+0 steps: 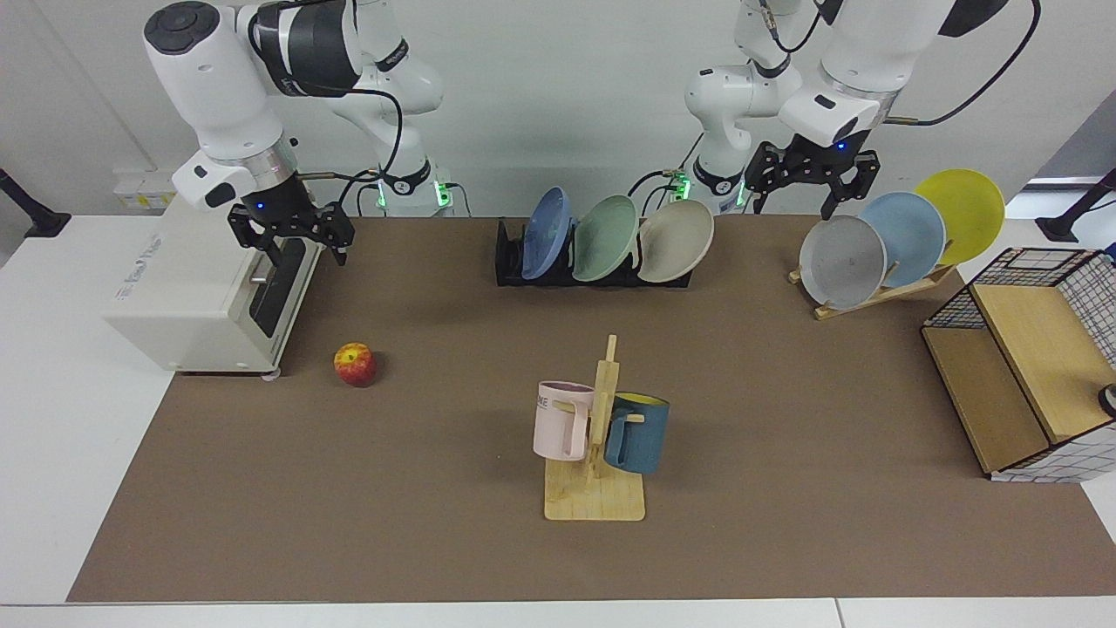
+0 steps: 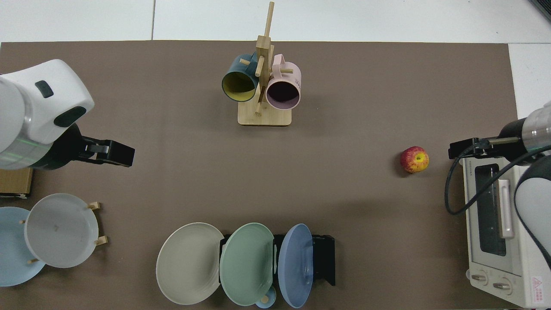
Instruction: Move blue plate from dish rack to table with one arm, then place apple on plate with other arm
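- Round periwinkle-blue matte plate [image 1: 546, 234] standing on edge in the low black slotted dish rack [image 1: 513, 262], at the rack's end nearest the apple side.
- Sage-green plate [image 1: 604, 237] leaning right beside it, then a beige plate [image 1: 676, 241].
- Small red apple with a yellow patch [image 1: 355, 364] sitting on the wide brown mat of the table [image 1: 349, 506], near a white toaster oven [image 1: 205, 296].
- Right gripper [image 1: 298, 249] up high over the toaster oven, fingers spread apart, holding nothing.
- Left gripper [image 1: 811, 187] up high by the light wooden plate stand [image 1: 872, 295], fingers spread apart, holding nothing.
- No step done yet, judging by the plate in the rack.
- Risk: bumping the green plate while pinching the blue one, since the two sit so close.
- Risk: plate slipping out, because of a thin smooth rim.
- Risk: apple rolling away if nudged on its round side.
- Risk: hitting the wooden mug tree [image 1: 602, 436] in the middle when setting the plate down.
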Controlling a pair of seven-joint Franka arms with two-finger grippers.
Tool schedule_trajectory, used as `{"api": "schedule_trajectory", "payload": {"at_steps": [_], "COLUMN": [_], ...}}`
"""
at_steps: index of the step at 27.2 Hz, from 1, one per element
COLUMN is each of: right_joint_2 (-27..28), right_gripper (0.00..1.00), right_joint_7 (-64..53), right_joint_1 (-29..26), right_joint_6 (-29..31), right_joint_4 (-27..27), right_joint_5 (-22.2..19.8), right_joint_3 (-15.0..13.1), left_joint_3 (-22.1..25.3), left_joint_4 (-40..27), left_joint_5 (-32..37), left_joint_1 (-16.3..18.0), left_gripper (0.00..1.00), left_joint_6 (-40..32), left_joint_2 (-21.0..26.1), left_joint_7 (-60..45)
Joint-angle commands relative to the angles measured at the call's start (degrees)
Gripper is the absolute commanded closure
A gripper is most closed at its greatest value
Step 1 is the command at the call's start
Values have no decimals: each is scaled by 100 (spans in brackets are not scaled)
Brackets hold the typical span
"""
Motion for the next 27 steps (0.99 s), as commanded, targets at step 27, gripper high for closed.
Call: {"api": "schedule_trajectory", "payload": {"at_steps": [27], "right_joint_2": [-44], "right_gripper": [0], "right_joint_7": [57], "right_joint_1": [-55], "right_joint_6": [45], "right_joint_4": [-27], "right_joint_5": [95], "right_joint_3": [64], "left_joint_3": [137], "left_joint_4": [16], "left_joint_5": [31], "left_joint_1": [-7], "left_gripper": [0], "left_joint_6": [-106], "left_joint_2": [-104], "left_joint_7": [-38]}}
